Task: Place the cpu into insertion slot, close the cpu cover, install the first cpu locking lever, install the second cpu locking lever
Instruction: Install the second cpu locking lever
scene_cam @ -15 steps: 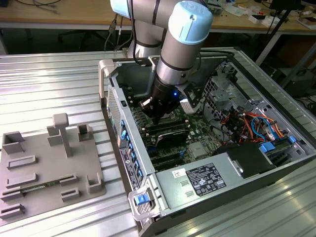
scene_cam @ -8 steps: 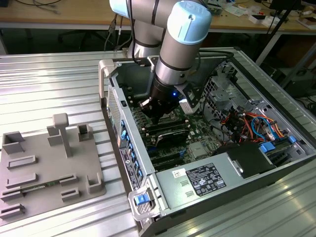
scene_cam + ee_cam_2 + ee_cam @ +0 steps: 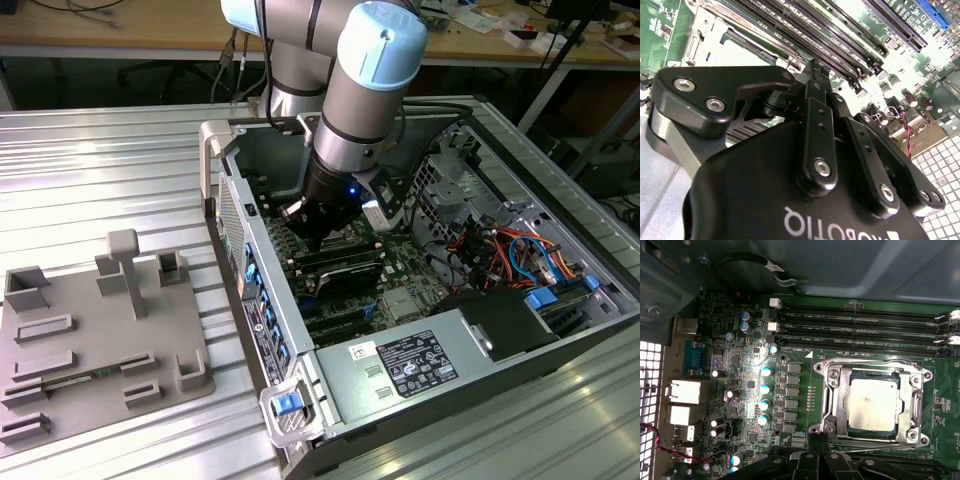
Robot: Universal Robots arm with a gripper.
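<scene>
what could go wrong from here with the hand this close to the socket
The hand sits right at the edge of the cpu cover, which lies closed over the cpu. A small sideways slip could scrape the nearby capacitors or catch the memory slots. Pressing off-centre on the frame might also load the cpu unevenly in the insertion slot.

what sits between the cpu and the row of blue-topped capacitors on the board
In the first wrist view, the silver cpu cover frame edge and a column of small grey square parts lie between the cpu and the capacitors.

matt silvery metal cpu; shiny metal cpu cover; glossy black gripper
</scene>
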